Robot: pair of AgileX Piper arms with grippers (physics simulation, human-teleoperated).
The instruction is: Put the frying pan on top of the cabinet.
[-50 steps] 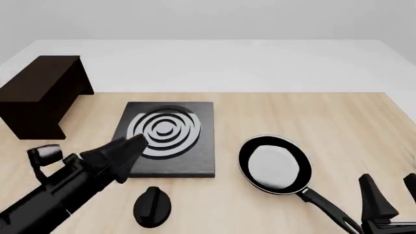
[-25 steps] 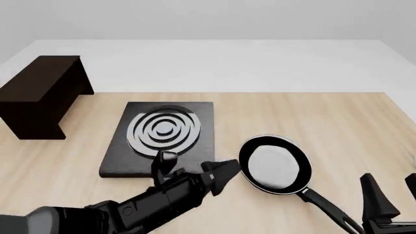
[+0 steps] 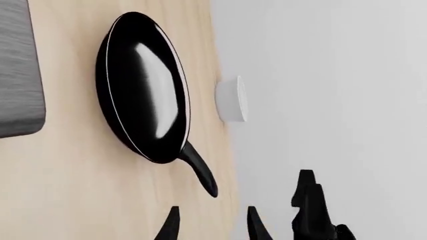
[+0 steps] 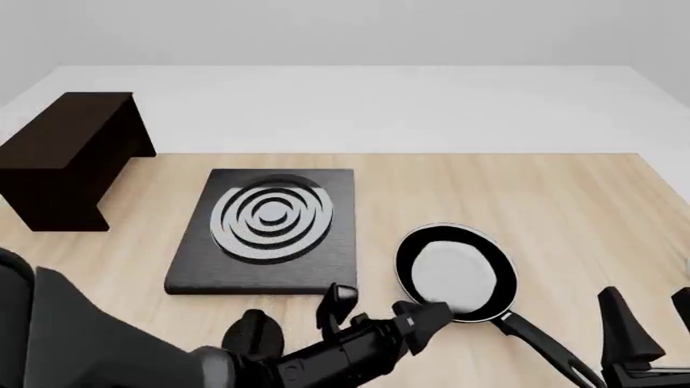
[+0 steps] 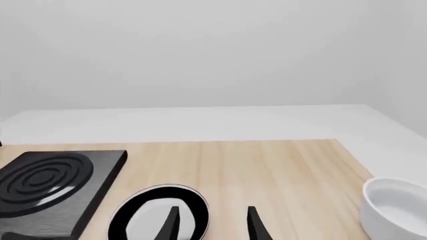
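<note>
Left end effector reaching toward the frying pan's handle, pan not yet grasped.

Nearest the camera, the left end effector (image 4: pixel 426 323) is hovering with its fingers apart and empty, just beside the frying pan (image 4: pixel 456 272), which is lying flat on the desk (image 4: pixel 561 210) with its long handle (image 4: pixel 544 343) pointing toward the right end effector (image 4: pixel 647 323), also open and holding nothing. The pan is looking rigid and fairly heavy at the bowl, with a glossy, probably slippery inside, so the slim handle near the bowl seems the best place to grip. Farther back the stove plate (image 4: pixel 270 226) is sitting mid-desk, and the cabinet (image 4: pixel 65 158) is standing well apart at the far left.
</note>
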